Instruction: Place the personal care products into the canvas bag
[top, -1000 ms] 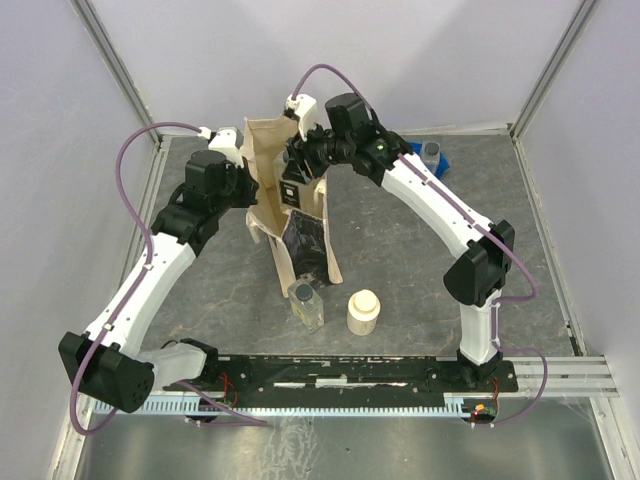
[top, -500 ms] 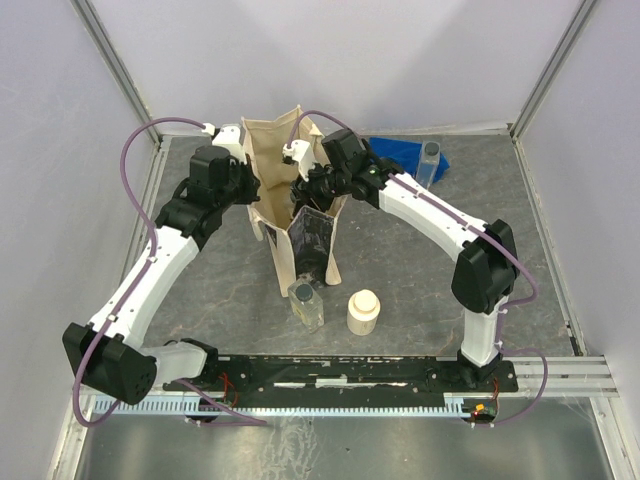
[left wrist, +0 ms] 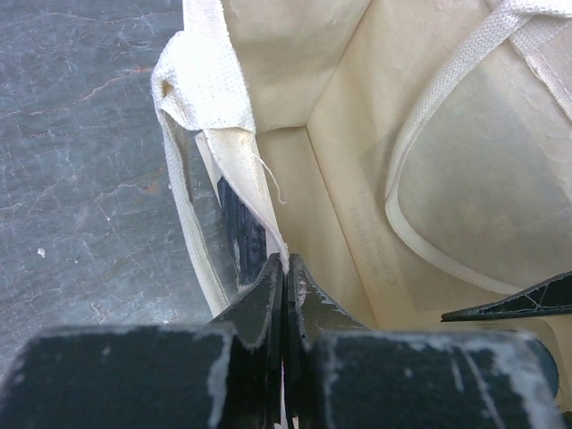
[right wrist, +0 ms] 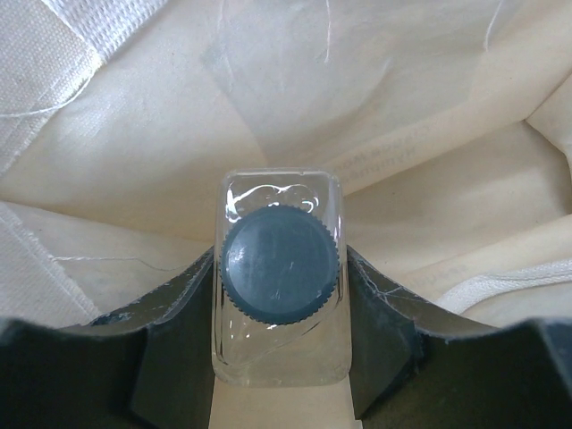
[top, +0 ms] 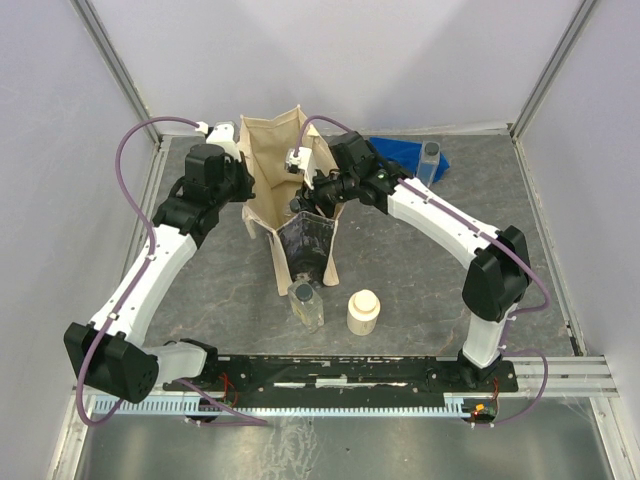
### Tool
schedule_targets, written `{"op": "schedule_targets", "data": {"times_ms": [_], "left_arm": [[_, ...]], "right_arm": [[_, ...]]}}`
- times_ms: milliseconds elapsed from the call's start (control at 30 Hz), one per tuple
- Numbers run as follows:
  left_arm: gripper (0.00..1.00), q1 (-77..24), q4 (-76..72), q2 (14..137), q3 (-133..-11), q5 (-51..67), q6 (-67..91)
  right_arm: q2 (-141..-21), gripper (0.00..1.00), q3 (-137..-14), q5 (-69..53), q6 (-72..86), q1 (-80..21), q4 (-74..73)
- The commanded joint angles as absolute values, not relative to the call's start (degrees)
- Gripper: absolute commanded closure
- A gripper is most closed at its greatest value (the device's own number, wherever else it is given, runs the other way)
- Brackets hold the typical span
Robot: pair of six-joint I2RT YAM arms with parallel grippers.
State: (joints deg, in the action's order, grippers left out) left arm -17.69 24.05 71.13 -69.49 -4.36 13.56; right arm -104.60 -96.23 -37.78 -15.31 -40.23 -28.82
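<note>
The beige canvas bag point(top: 268, 165) stands upright left of the table's middle, mouth open. My left gripper point(top: 250, 192) is shut on its left rim; in the left wrist view the jaws point(left wrist: 286, 268) pinch the fabric edge, with the bag's inside point(left wrist: 429, 179) beyond. My right gripper point(top: 302, 206) is over the bag's mouth, shut on a clear bottle point(right wrist: 280, 268) with a dark cap, bag lining point(right wrist: 375, 98) all round it. A second clear bottle point(top: 306, 305) and a squat cream bottle point(top: 362, 312) stand in front of the bag.
A blue cloth point(top: 398, 152) lies at the back right with another clear bottle point(top: 430, 160) standing at its edge. Metal frame posts and walls bound the table on the left, right and back. The arms' bases line the near edge.
My right gripper has moved down and toward the near edge with its bottle, into the bag's mouth. The bag's mouth now stands wider open. The left gripper keeps its hold on the rim.
</note>
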Motion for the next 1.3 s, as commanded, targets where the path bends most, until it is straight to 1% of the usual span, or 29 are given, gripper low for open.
{"op": "schedule_targets", "data": {"times_ms": [0,367,433,500,633,700,733,800,867,900,967,1033,1100,1133,1200,1267], "left_arm": [[0.97,-17.3,23.2,70.7,-68.8,-4.5,11.2],[0.97,-17.3,22.9,70.2,-68.2,-4.4,11.2],[0.97,-17.3,22.8,70.2,-68.2,-4.2,11.2],[0.97,-17.3,22.8,70.2,-68.0,-4.2,11.2],[0.97,-17.3,22.7,70.2,-67.8,-3.9,11.6],[0.97,-17.3,22.6,70.0,-67.4,-3.9,11.7],[0.97,-17.3,22.5,69.9,-67.2,-3.9,11.7],[0.97,-17.4,22.3,69.6,-66.8,-4.0,11.7],[0.97,-17.3,22.2,69.4,-66.5,-4.1,11.6],[0.97,-17.3,22.2,69.4,-66.5,-4.1,11.7],[0.97,-17.3,22.2,69.4,-66.4,-3.9,11.6],[0.97,-17.3,22.2,69.4,-66.3,-3.6,11.7],[0.97,-17.3,22.1,69.5,-66.2,-3.5,11.7],[0.97,-17.3,22.0,69.6,-66.1,-3.4,11.7],[0.97,-17.3,21.9,69.8,-66.2,-3.2,11.7],[0.97,-17.3,21.8,69.8,-66.2,-2.9,11.7]], "right_arm": [[-100.5,0.99,-97.5,-42.1,-16.0,-41.0,-26.1],[-104.0,0.99,-94.8,-34.3,-17.5,-43.0,-27.9],[-104.8,0.96,-94.8,-33.3,-17.4,-43.4,-28.7],[-105.3,0.95,-94.6,-32.1,-17.4,-43.7,-29.3],[-106.0,0.99,-93.6,-31.1,-17.4,-44.2,-29.5],[-106.2,0.99,-93.1,-30.8,-17.4,-44.4,-29.5],[-106.3,0.97,-93.0,-30.5,-17.3,-44.6,-29.6],[-106.5,0.90,-93.2,-29.8,-17.0,-44.7,-30.4],[-106.4,0.81,-93.5,-28.9,-16.1,-44.8,-31.2],[-106.1,0.73,-93.7,-28.7,-15.7,-44.8,-31.5],[-105.2,0.54,-93.8,-28.3,-14.8,-44.8,-31.6],[-103.6,0.32,-93.5,-28.0,-14.1,-44.8,-31.4],[-102.1,0.16,-93.2,-26.9,-13.3,-44.8,-30.6],[-101.4,0.09,-93.2,-26.2,-12.7,-44.8,-30.0],[-100.1,0.01,-93.0,-24.5,-11.1,-44.9,-28.7],[-99.0,0.00,-92.9,-23.0,-10.4,-44.8,-27.4]]}}
